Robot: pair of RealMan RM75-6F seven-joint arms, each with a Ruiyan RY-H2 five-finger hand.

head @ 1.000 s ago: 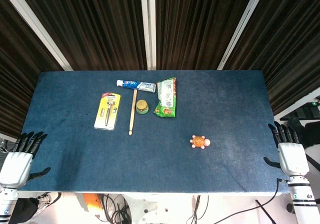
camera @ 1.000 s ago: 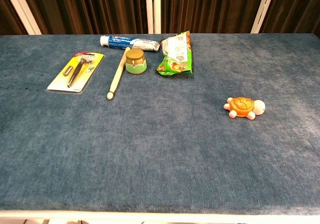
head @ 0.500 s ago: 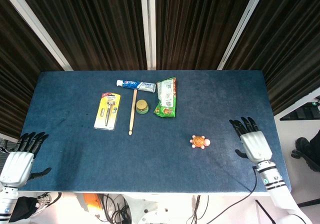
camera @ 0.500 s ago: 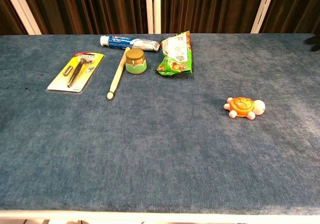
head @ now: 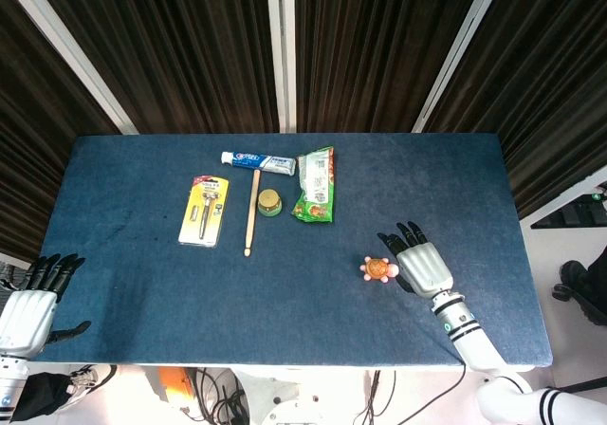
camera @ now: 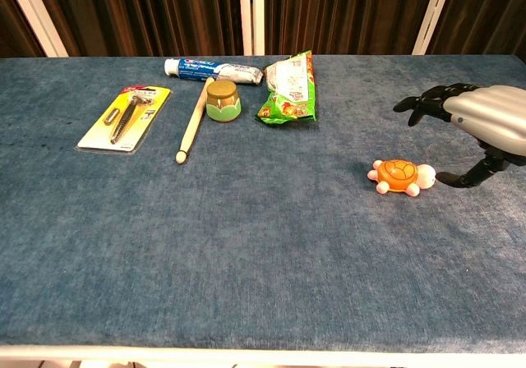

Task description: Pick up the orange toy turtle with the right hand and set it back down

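The orange toy turtle (head: 378,269) (camera: 402,177) sits on the blue table, right of centre, its white head pointing right. My right hand (head: 418,264) (camera: 481,126) hovers just right of it, fingers spread and holding nothing; its thumb reaches down beside the turtle's head, apart from it. My left hand (head: 30,302) hangs open off the table's near left corner and does not show in the chest view.
Farther back lie a razor pack (head: 205,212), a wooden stick (head: 251,212), a small green-and-brown jar (head: 269,202), a toothpaste tube (head: 258,162) and a green snack bag (head: 315,186). The blue tabletop (head: 285,292) surrounds the turtle.
My right hand has swept left from the table's right edge to just beside the turtle. The turtle has not moved. My left hand has dropped slightly.
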